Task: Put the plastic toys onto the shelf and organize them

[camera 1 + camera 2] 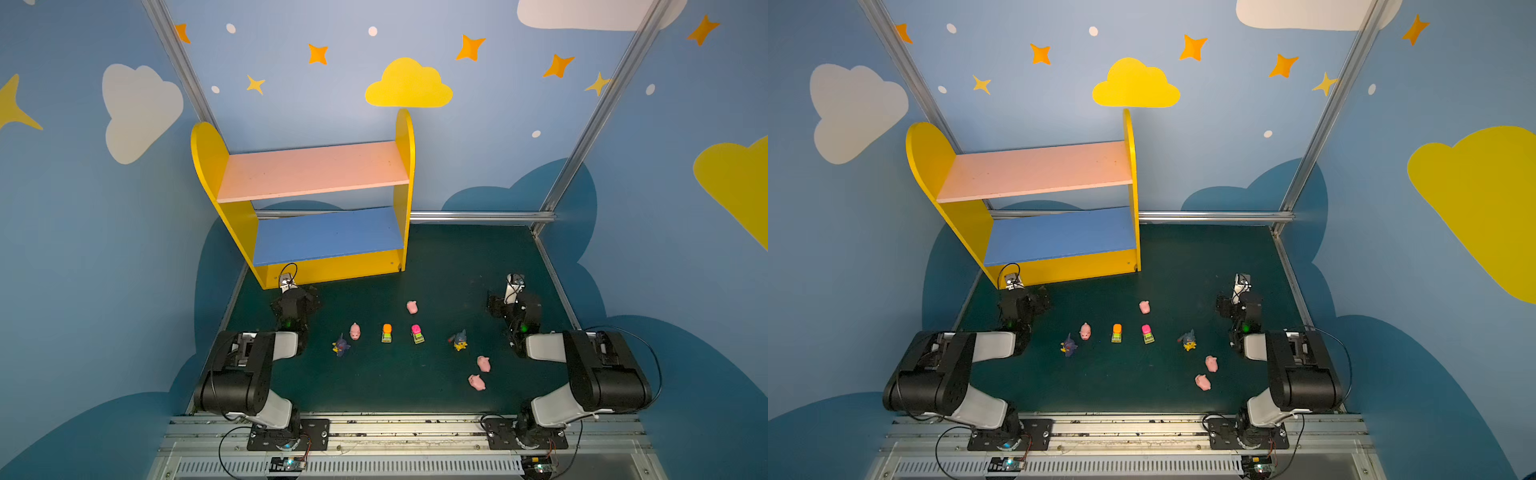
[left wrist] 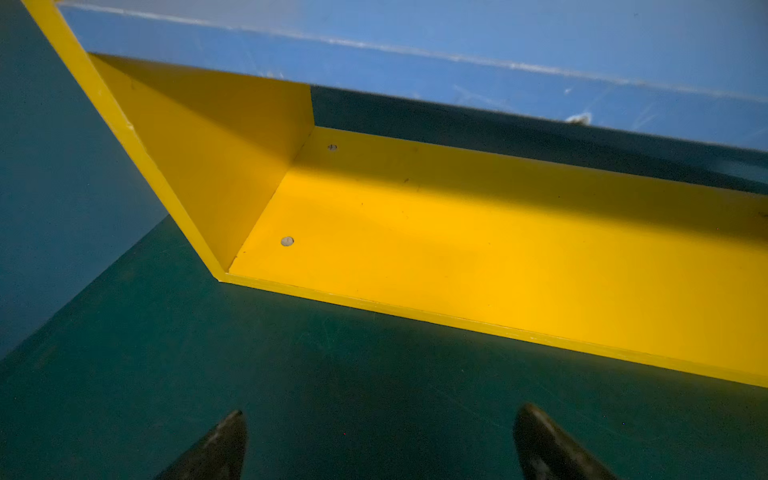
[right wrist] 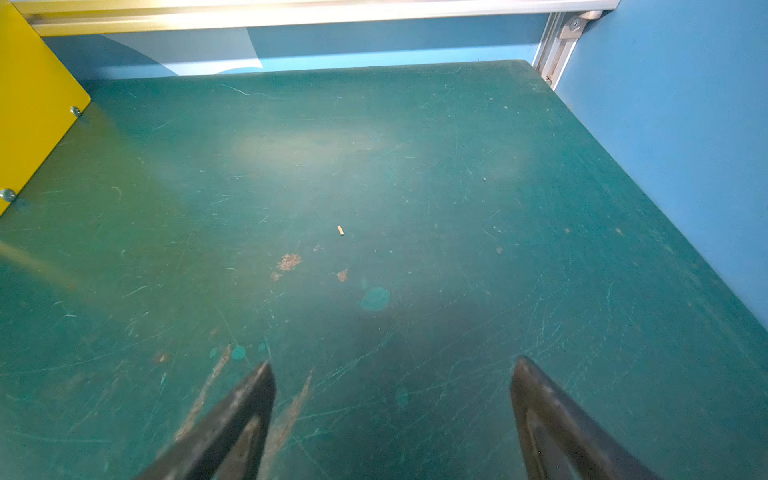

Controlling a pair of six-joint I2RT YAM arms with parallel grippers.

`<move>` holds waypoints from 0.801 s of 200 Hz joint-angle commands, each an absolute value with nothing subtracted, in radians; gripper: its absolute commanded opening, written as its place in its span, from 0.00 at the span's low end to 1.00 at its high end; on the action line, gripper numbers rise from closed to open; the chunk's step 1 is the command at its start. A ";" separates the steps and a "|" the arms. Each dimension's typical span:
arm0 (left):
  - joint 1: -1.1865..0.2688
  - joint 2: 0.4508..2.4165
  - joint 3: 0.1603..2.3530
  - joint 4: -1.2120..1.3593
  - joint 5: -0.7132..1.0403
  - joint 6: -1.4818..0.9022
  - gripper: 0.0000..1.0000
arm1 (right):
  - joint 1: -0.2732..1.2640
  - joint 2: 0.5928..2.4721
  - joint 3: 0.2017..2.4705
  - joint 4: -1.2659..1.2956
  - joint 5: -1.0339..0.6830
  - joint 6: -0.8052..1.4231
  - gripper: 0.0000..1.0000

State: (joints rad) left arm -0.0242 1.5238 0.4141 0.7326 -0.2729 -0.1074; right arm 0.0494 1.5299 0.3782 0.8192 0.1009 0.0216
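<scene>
I looked down on a dark green table [image 1: 457, 257], scuffed and scratched. It was boxed in by blue walls [image 1: 83, 249] painted with clouds and stars. A metal rail [image 1: 478, 216] ran along its far edge.

The shelf [image 1: 407, 166] stood at the far left of the table, close to the back wall. It had yellow round-topped side panels, a pink upper board [image 1: 311, 170], a blue lower board [image 1: 328, 237] and a yellow base [image 2: 498, 249].

The plastic toys all sat on the table nearer to me, apart from the shelf. In both top views a loose row ran left to right:
- a purple-hooded figurine [image 1: 340, 345]
- a pink pig [image 1: 355, 331]
- an orange-topped car [image 1: 387, 333]
- a pink-topped car [image 1: 417, 334]
- a blue-hooded figurine [image 1: 460, 340]

A second pig [image 1: 412, 307] lay beyond the row. Two more pigs [image 1: 483, 363] lay close together towards the near right.

The left gripper [image 2: 381, 409] hung low, just in front of the shelf's left front corner. Its fingers were spread wide with only table between them. The right gripper [image 3: 393, 361] was near the table's right edge, also spread wide and holding nothing. Ahead of it, open green surface stretched to the rail and the right wall. A strip of open table separated the toys from the shelf's base.
</scene>
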 commanded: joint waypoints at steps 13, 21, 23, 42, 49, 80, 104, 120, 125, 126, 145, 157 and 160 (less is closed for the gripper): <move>-0.023 1.518 0.414 0.753 -0.271 -0.098 1.00 | 0.054 1.519 0.387 0.838 0.095 0.021 0.87; -0.022 1.517 0.414 0.753 -0.271 -0.098 1.00 | 0.054 1.520 0.387 0.838 0.095 0.021 0.87; -0.022 1.518 0.414 0.753 -0.271 -0.098 1.00 | 0.054 1.519 0.387 0.838 0.095 0.021 0.87; -0.019 1.517 0.414 0.753 -0.268 -0.101 1.00 | 0.054 1.519 0.387 0.837 0.094 0.020 0.87; -0.018 1.517 0.414 0.752 -0.264 -0.101 1.00 | 0.054 1.519 0.387 0.838 0.095 0.021 0.87; -0.017 1.517 0.415 0.752 -0.265 -0.101 1.00 | 0.054 1.520 0.387 0.838 0.094 0.021 0.87; -0.017 1.519 0.417 0.749 -0.264 -0.101 1.00 | 0.054 1.520 0.388 0.836 0.094 0.021 0.87; -0.017 1.520 0.417 0.749 -0.264 -0.101 1.00 | 0.054 1.519 0.389 0.836 0.093 0.021 0.87; -0.017 1.519 0.418 0.749 -0.264 -0.101 1.00 | 0.052 1.520 0.389 0.836 0.094 0.021 0.87; -0.016 1.519 0.418 0.749 -0.264 -0.101 1.00 | 0.052 1.519 0.390 0.836 0.095 0.021 0.87; -0.016 1.519 0.417 0.749 -0.264 -0.101 1.00 | 0.053 1.520 0.389 0.836 0.094 0.021 0.87; -0.016 1.519 0.417 0.750 -0.264 -0.101 1.00 | 0.053 1.519 0.390 0.837 0.095 0.021 0.87; -0.017 1.517 0.416 0.750 -0.263 -0.101 1.00 | 0.053 1.519 0.389 0.837 0.095 0.021 0.87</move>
